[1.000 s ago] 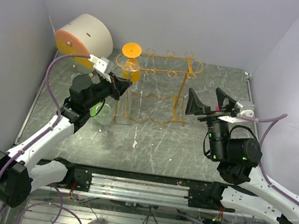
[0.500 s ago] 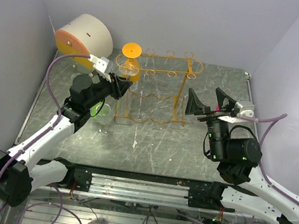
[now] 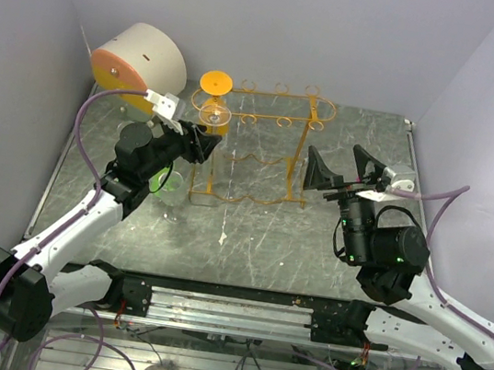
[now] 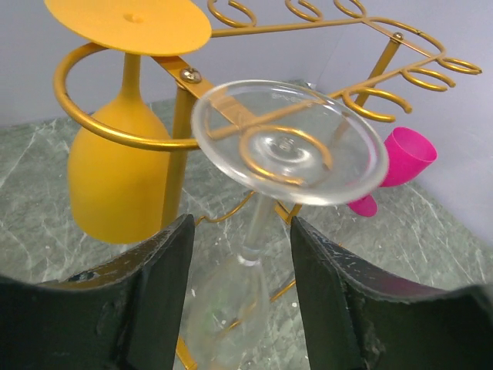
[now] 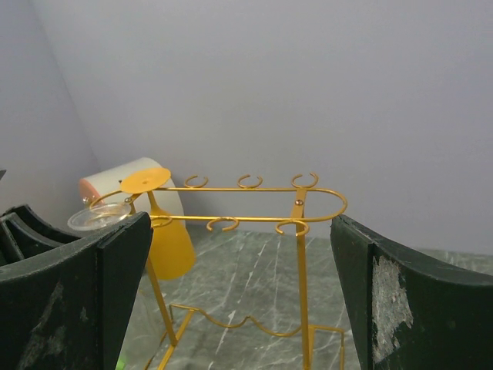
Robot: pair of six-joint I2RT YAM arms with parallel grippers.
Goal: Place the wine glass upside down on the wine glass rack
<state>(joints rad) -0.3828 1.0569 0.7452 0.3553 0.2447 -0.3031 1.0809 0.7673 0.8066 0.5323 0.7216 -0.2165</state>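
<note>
A clear wine glass [image 4: 289,142] hangs upside down in a front loop of the orange-gold wine glass rack [image 4: 385,69], its foot [image 3: 215,115] resting on the loop and its bowl below. My left gripper [image 4: 240,227] is open, its jaws standing either side of the stem and bowl with gaps on both sides. In the top view the left gripper [image 3: 205,144] sits at the rack's [image 3: 275,119] left end. My right gripper [image 3: 336,161] is open and empty, right of the rack [image 5: 254,189]. The glass foot [image 5: 98,218] shows at the left edge there.
An orange glass [image 3: 217,83] hangs upside down in the neighbouring loop [image 4: 115,185]. A pink glass [image 4: 404,158] lies beyond the rack. A green-tinted glass [image 3: 170,185] stands by my left arm. A white cylinder with an orange face [image 3: 140,57] sits at the back left.
My left gripper's jaws have spread apart, letting go of the clear wine glass, which now hangs from the rack loop. The right gripper has shifted slightly left.
</note>
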